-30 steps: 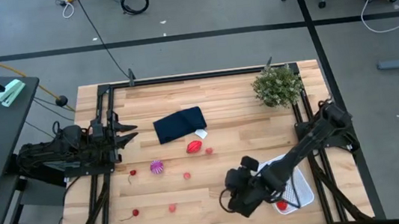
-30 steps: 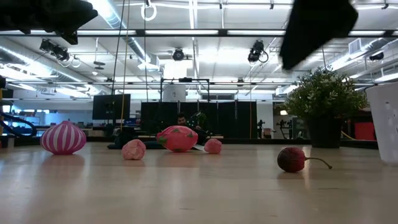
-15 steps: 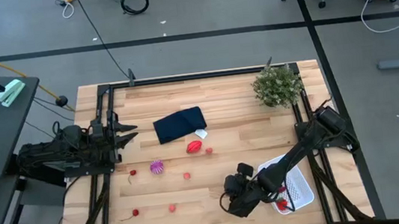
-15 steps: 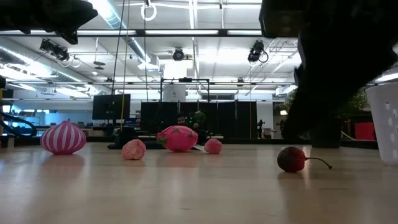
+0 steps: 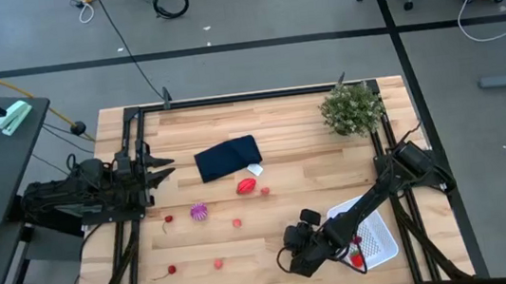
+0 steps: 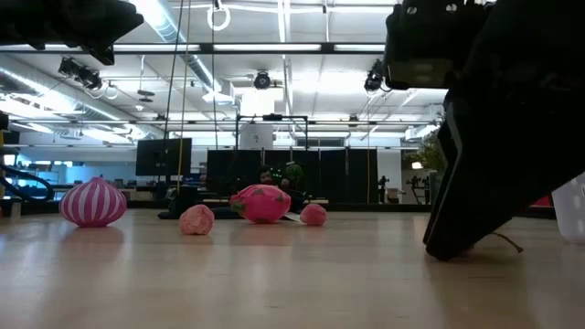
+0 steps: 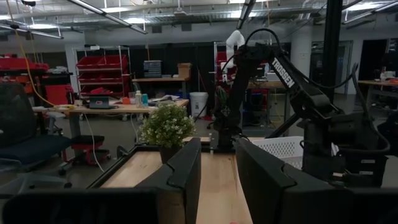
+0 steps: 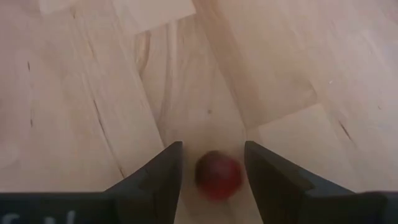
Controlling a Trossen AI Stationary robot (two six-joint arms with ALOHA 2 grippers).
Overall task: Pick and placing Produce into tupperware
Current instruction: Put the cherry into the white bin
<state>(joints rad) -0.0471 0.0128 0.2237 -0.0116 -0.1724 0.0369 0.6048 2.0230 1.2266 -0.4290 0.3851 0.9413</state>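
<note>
A small dark red fruit (image 8: 217, 175) lay on the table (image 5: 290, 128) between the spread fingers of the right claw (image 8: 212, 177), not yet gripped — the claw stood released around it. In the low view the arm's dark bulk hid this fruit, which had shown plainly a second ago with its thin stem; only a bit of stem still peeked out beside the arm, so its pointing could not be judged. The right claw (image 5: 297, 261) had come down to the table just beside the white tupperware (image 5: 383, 238), whose near half the arm covered; one red piece (image 5: 356, 261) showed at the arm's edge there. Farther off lay the purple striped ball (image 5: 199, 211), the bigger red piece (image 5: 246, 187) with its long axis along the table's width, and tiny pink bits (image 5: 218, 263). The left claw (image 5: 162, 168) waited at the table's left edge, fingers narrowly parted, holding nothing.
</note>
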